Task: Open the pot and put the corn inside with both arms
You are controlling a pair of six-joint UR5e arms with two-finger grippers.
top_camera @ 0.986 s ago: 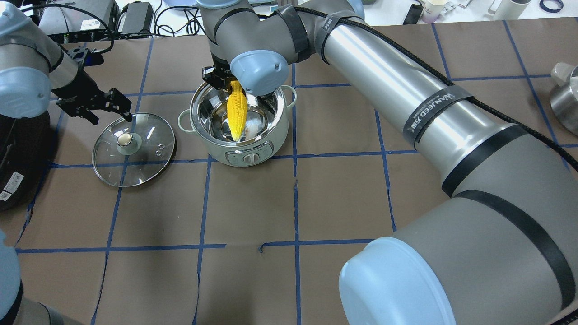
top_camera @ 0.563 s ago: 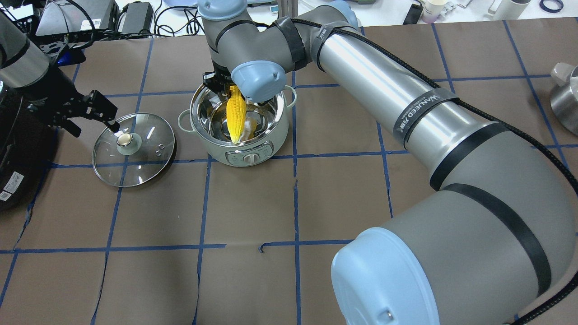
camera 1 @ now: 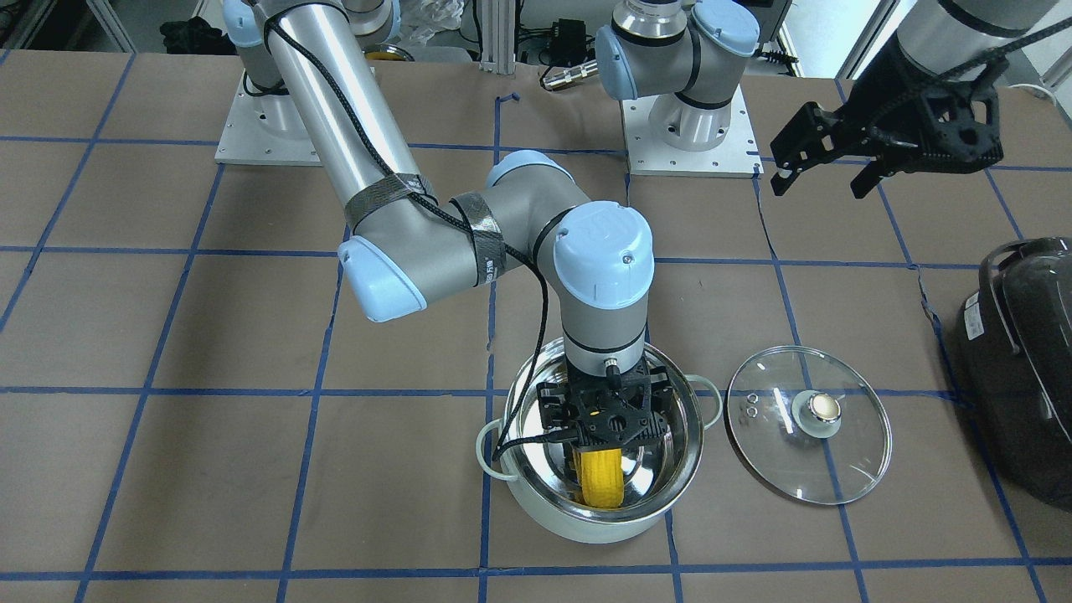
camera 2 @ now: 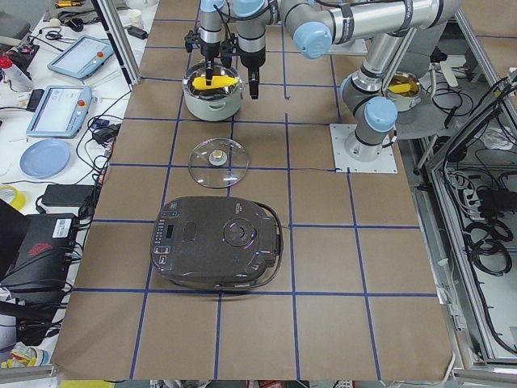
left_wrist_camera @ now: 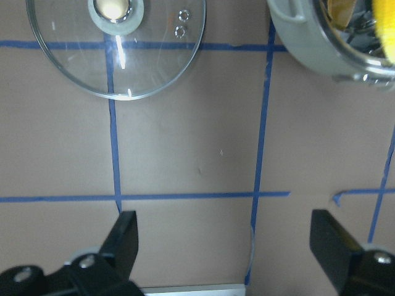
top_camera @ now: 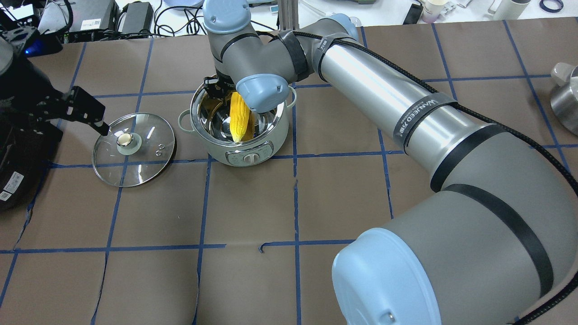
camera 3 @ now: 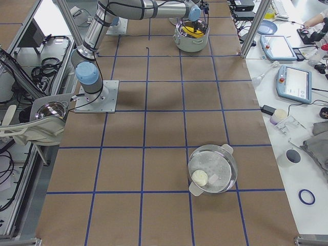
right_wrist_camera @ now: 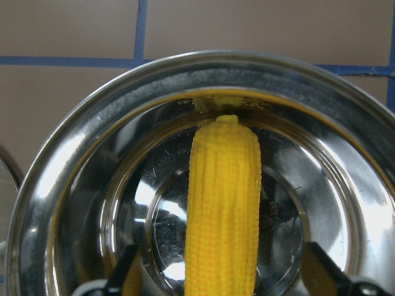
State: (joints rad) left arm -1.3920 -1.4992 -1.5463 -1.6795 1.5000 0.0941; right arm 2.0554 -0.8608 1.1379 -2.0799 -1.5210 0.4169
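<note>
Corn is seen inside pot, long axis pointed straight out btwn fingers of R gripper, spread wide w/ gaps both sides. L gripper is held wide, empty, farther off.

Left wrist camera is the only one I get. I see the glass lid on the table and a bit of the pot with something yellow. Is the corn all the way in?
Observer: Yes, the corn leans inside the pot, tip by its wall.
Operator: Is the other hand squeezing it?
Observer: No, the right gripper is open, fingers clear of the corn on both sides.
Operator: What's past the lid?
Observer: A big dark cooker, apart from it, on the side away from the pot.
</note>
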